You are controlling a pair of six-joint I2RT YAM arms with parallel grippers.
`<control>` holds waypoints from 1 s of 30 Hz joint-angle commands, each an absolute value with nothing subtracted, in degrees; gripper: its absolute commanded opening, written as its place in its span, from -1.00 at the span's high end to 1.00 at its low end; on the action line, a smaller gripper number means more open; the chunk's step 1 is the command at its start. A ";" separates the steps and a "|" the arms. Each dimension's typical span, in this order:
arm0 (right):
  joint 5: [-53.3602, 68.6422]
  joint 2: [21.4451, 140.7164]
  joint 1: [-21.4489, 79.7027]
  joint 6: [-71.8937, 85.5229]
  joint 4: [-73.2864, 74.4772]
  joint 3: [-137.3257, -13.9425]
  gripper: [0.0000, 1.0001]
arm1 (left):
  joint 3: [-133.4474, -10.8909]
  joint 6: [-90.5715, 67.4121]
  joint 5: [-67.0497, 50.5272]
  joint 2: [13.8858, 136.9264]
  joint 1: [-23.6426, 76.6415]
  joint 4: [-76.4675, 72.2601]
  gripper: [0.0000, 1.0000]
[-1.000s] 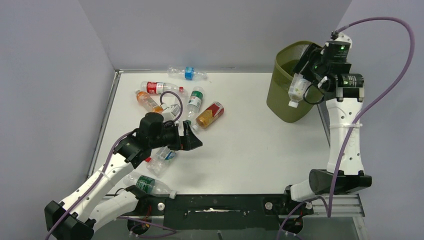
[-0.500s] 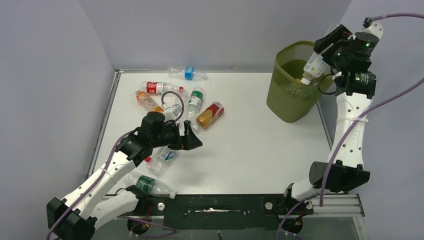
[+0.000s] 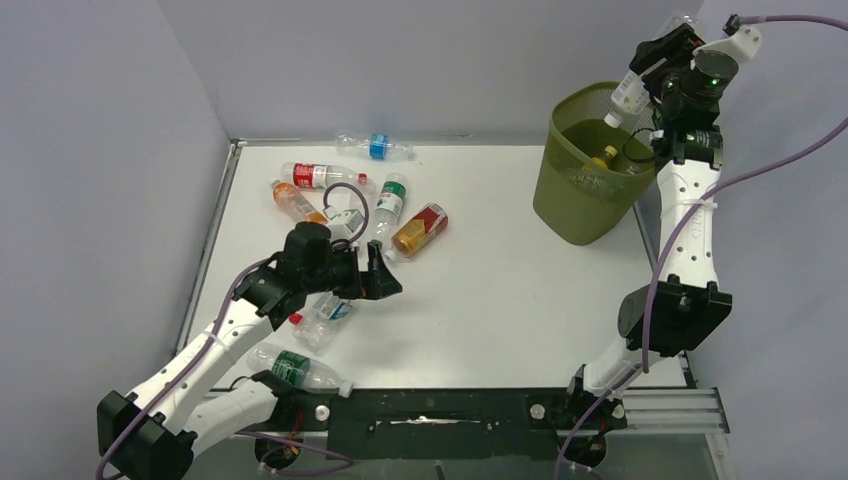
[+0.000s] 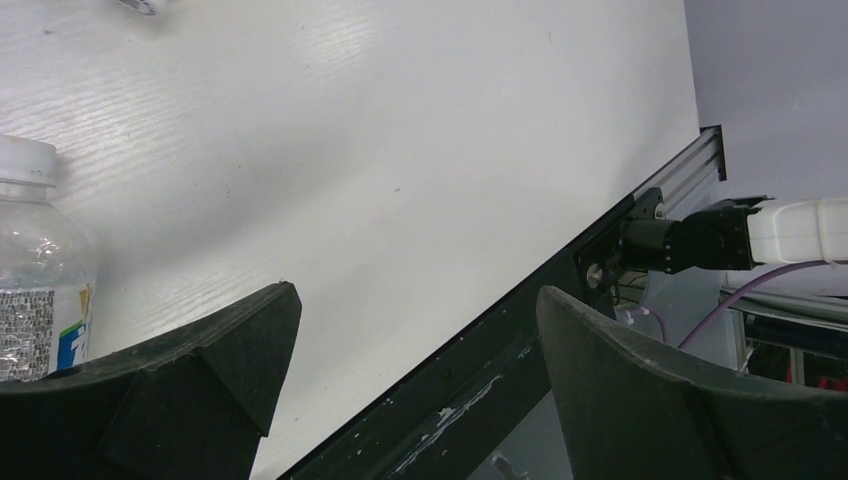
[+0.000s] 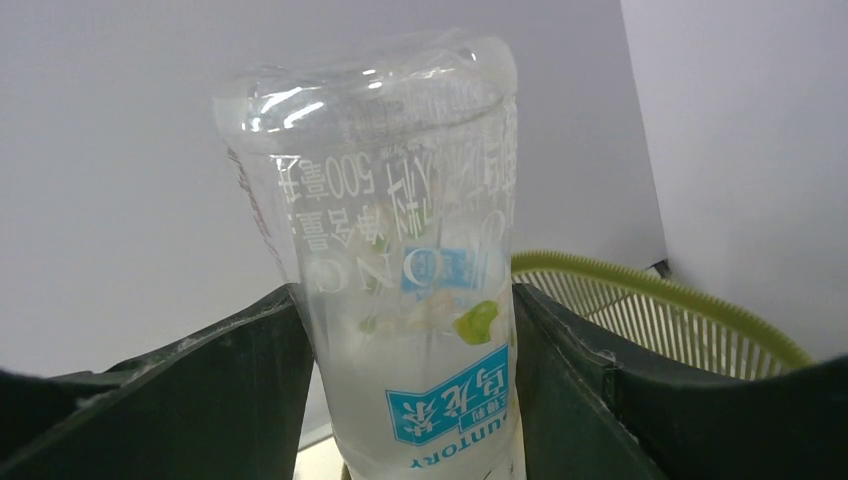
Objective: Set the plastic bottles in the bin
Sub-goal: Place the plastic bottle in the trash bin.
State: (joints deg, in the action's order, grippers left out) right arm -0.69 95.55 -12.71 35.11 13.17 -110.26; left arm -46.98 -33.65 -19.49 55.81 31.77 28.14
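My right gripper [image 3: 645,80] is shut on a clear plastic bottle [image 3: 628,96] with a white and blue label, held above the far rim of the olive-green mesh bin [image 3: 560,205], cap pointing down. In the right wrist view the bottle [image 5: 400,250] fills the gap between both fingers, with the bin's rim [image 5: 680,292] behind. A yellow bottle [image 3: 603,157] lies inside the bin. My left gripper [image 3: 385,272] stands open and empty well above the table, beside an orange bottle with a red label [image 3: 420,230]. Its wrist view shows the gripper [image 4: 415,300] and a clear bottle [image 4: 35,260] at far left.
More bottles lie at the table's left: blue-labelled [image 3: 377,147], red-labelled [image 3: 315,176], orange [image 3: 293,202], green-labelled [image 3: 390,200], one under my left arm [image 3: 325,315] and one near the front edge [image 3: 295,368]. Grey walls close in the back and sides.
My right arm has lifted the bottle from in front of the bin's near side up and over its rim. The left arm has hardly moved.
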 commanded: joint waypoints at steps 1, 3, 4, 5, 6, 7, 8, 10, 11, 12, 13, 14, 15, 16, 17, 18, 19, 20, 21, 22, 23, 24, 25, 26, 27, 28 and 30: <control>-4.87 96.23 -11.98 30.13 2.11 -111.76 -0.18 | -49.93 -31.84 -19.89 56.74 30.91 27.18 -0.80; -6.24 97.64 -11.11 27.49 0.41 -111.57 -0.24 | -50.13 -31.74 -20.35 57.28 30.61 26.91 -0.80; -6.91 98.39 -10.60 26.29 -0.06 -111.73 -0.27 | -50.39 -31.69 -20.53 57.55 30.45 26.78 -0.80; -7.53 99.26 -10.00 25.04 -0.21 -112.19 -0.29 | -50.55 -31.65 -20.70 57.83 30.38 26.66 -0.80; -8.49 100.13 -9.51 23.76 -0.30 -112.68 -0.33 | -50.86 -31.49 -20.81 58.02 30.33 26.63 -0.80; -8.80 101.00 -8.99 22.64 -0.53 -113.19 -0.37 | -51.12 -31.39 -20.89 58.32 30.25 26.63 -0.80; -8.91 101.83 -8.66 21.84 -0.71 -113.61 -0.40 | -51.39 -31.26 -20.95 58.46 30.17 26.63 -0.80; -7.96 103.53 -8.16 20.94 -0.59 -114.66 -0.48 | -51.88 -31.13 -21.07 58.81 30.06 26.70 -0.80; -7.76 104.19 -7.95 20.78 -0.06 -115.15 -0.51 | -52.08 -31.05 -21.17 58.99 29.98 26.72 -0.80; -7.55 104.58 -7.84 20.81 0.46 -115.22 -0.56 | -52.30 -31.03 -21.18 59.13 29.93 26.78 -0.80; -7.48 104.62 -7.74 20.84 0.87 -115.22 -0.69 | -52.49 -30.97 -21.18 59.19 29.89 26.88 -0.80; -7.43 104.43 -7.58 20.91 1.21 -115.22 -0.79 | -52.69 -30.99 -21.18 59.20 29.82 26.97 -0.80; -7.30 103.94 -7.48 21.03 1.49 -114.92 -0.82 | -52.85 -31.01 -21.26 59.17 29.80 26.98 -0.80; -7.17 103.28 -7.40 21.07 1.41 -113.93 -0.85 | -52.90 -31.09 -21.33 59.17 29.80 26.99 -0.80; -7.02 102.27 -7.34 21.28 1.19 -112.65 -0.92 | -52.91 -31.15 -21.35 59.14 29.78 26.98 -0.80; -6.80 101.20 -7.36 21.53 1.08 -111.46 -0.97 | -52.98 -31.27 -21.43 59.02 29.73 26.98 -0.80; -6.62 99.97 -7.38 21.90 1.10 -110.11 -0.98 | -53.00 -31.42 -21.56 58.91 29.71 26.98 -0.80; -6.66 98.74 -7.57 22.35 1.43 -109.06 -0.98 | -53.00 -31.53 -21.61 58.85 29.66 26.98 -0.80; -6.57 97.43 -7.75 22.73 2.16 -108.05 -0.98 | -53.06 -31.67 -21.70 58.82 29.70 26.91 -0.80; -6.40 95.87 -8.01 23.09 2.71 -106.91 -0.98 | -53.20 -31.77 -21.74 58.73 29.71 26.97 -0.80; -6.26 94.22 -8.27 23.45 3.48 -105.86 -0.98 | -53.36 -31.81 -21.79 58.70 29.71 27.10 -0.80; -6.32 92.60 -8.45 23.73 4.53 -104.92 -0.98 | -53.57 -31.82 -21.80 58.61 29.71 27.27 -0.80; -6.21 91.08 -8.58 23.81 5.89 -104.64 -0.98 | -53.87 -31.82 -21.68 58.47 29.71 27.45 -0.80; -6.12 89.05 -8.65 23.82 7.21 -104.48 -0.99 | -54.14 -31.89 -21.56 58.38 29.65 27.69 -0.80; -5.35 87.64 -8.64 23.82 8.54 -104.39 -0.99 | -54.33 -31.90 -21.47 58.30 29.70 27.87 -0.80; -4.41 86.21 -8.62 23.77 9.79 -104.33 -0.99 | -54.58 -31.97 -21.43 58.23 29.71 28.06 -0.80; -2.82 83.58 -8.66 23.75 12.80 -104.28 -0.99 | -55.02 -32.07 -21.26 58.00 29.71 28.31 -0.80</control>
State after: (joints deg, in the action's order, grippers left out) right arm -5.65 91.57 -8.27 23.20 10.55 -103.44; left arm -51.24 -32.29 -20.40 59.16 29.93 28.69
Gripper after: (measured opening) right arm 0.993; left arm 0.901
